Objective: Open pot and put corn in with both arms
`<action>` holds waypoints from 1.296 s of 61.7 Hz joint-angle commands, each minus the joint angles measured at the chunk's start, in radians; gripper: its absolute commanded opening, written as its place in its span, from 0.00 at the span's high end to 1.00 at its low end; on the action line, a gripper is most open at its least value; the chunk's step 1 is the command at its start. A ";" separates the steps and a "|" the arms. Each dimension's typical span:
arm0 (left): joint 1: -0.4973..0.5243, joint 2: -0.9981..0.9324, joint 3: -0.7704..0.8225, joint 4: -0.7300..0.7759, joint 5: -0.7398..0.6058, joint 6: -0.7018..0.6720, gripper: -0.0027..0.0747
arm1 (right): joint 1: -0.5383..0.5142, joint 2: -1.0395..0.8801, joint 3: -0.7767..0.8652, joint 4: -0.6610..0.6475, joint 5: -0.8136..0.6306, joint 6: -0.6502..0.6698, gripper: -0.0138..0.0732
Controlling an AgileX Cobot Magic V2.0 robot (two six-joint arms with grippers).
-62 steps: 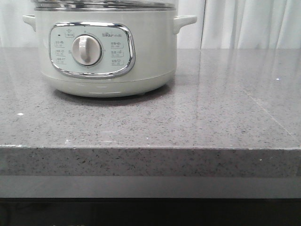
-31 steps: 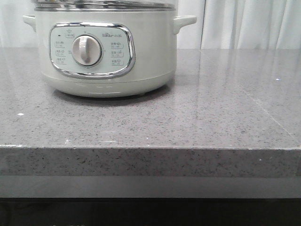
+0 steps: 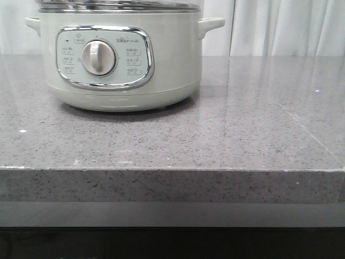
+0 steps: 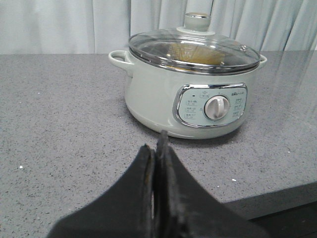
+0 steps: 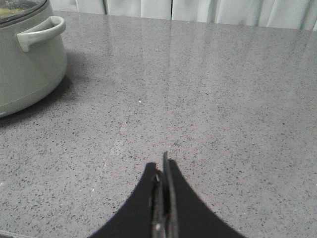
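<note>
Front view: we list the pot [image 3: 119,56] at the far left of the grey counter [image 3: 215,140], dial facing us.

Left wrist view: our left gripper [image 4: 157,148], fingers pressed together, empty; pot ahead, glass lid [image 4: 194,49] on.

Right wrist view: our right gripper [image 5: 163,171], fingers pressed together, empty, pot off to one side.

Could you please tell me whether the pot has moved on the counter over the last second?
No. In the front view the pot sits at the same spot against the counter's front edge and the curtain behind; any difference is negligible.
</note>
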 commanded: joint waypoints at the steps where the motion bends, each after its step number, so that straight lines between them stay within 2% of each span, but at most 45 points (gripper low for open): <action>1: 0.000 -0.007 -0.022 -0.012 -0.080 -0.007 0.99 | -0.005 0.005 -0.027 0.011 -0.069 -0.001 0.92; 53: 0.000 -0.007 -0.015 0.006 -0.089 -0.007 0.99 | -0.005 0.005 -0.027 0.011 -0.069 -0.001 0.92; 66: 0.026 -0.009 0.085 0.052 -0.260 0.003 0.99 | -0.005 0.005 -0.027 0.011 -0.069 -0.001 0.92; 80: 0.168 -0.014 0.270 0.075 -0.428 0.003 0.99 | -0.005 0.005 -0.027 0.011 -0.069 -0.001 0.92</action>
